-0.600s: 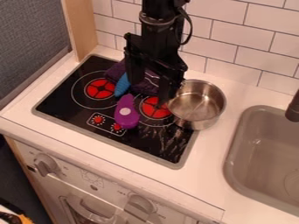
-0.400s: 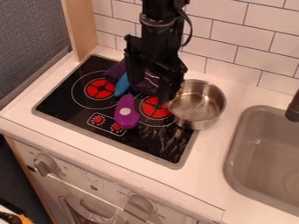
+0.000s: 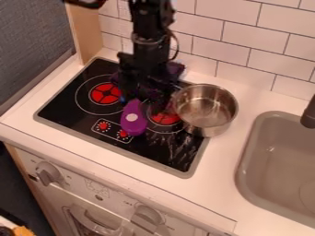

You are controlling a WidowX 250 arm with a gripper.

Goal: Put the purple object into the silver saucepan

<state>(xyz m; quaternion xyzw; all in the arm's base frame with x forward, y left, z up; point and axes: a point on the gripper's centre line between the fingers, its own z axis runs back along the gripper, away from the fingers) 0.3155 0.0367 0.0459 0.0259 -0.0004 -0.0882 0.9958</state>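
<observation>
Could snag the purple cloth (image 3: pixel 177 68) or bump the silver saucepan (image 3: pixel 212 131) at right, from crowding both; the gripper (image 3: pixel 144 93) is spread, not pinching.

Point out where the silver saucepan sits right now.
In the camera view, the silver saucepan sits right of the purple object, over the cooktop's right edge, between the cooktop and the sink.
</observation>
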